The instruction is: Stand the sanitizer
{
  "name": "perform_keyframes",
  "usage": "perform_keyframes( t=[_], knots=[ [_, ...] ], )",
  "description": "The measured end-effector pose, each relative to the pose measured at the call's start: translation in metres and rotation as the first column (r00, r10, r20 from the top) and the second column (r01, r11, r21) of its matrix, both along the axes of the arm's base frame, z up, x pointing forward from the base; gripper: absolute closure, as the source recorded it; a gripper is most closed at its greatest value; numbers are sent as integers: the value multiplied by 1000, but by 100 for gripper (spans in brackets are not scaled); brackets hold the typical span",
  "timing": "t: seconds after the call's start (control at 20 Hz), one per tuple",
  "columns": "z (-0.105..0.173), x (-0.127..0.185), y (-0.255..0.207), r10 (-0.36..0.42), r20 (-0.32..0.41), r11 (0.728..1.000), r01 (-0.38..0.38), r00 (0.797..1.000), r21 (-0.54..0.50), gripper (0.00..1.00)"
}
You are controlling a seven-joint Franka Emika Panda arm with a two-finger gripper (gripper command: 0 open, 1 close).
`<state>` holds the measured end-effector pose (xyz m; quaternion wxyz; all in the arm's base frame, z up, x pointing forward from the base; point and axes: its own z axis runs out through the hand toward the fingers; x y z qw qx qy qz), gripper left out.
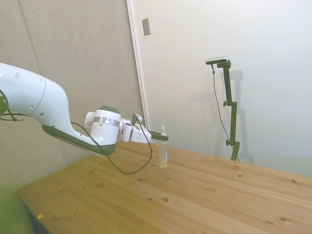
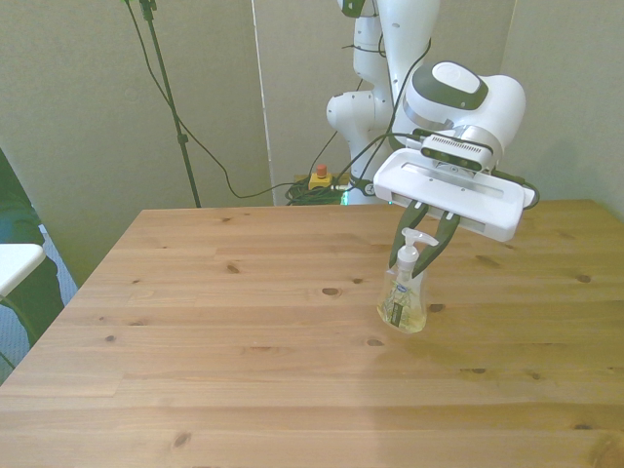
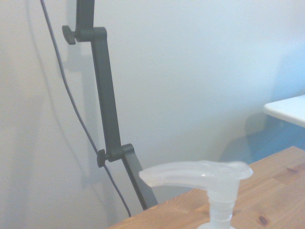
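Fingers (image 2: 402, 222) of the gripper (image 2: 425, 234) sit either side of the sanitizer (image 2: 404, 294) neck, just under the pump; they're pinching it. Bottle's upright, base above the table (image 2: 244, 341), near middle, twd front view's right.

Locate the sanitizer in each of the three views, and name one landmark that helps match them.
Side view: the sanitizer hangs upright above the table, just right of centre, neck between the gripper fingers.
Front view: right of centre, below the gripper's white bar.
Wrist view: only the blurred pump head shows, close to the camera.
Shared landmark: the wooden table under the bottle, seen in all three.
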<state>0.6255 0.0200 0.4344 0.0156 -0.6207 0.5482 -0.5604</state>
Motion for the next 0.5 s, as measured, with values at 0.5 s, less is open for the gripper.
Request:
perform_keyframes(
  t=[0.5],
  knots=[
    [-23,48,-12,-17,7,1000,17,1000,-23,100]
  ],
)
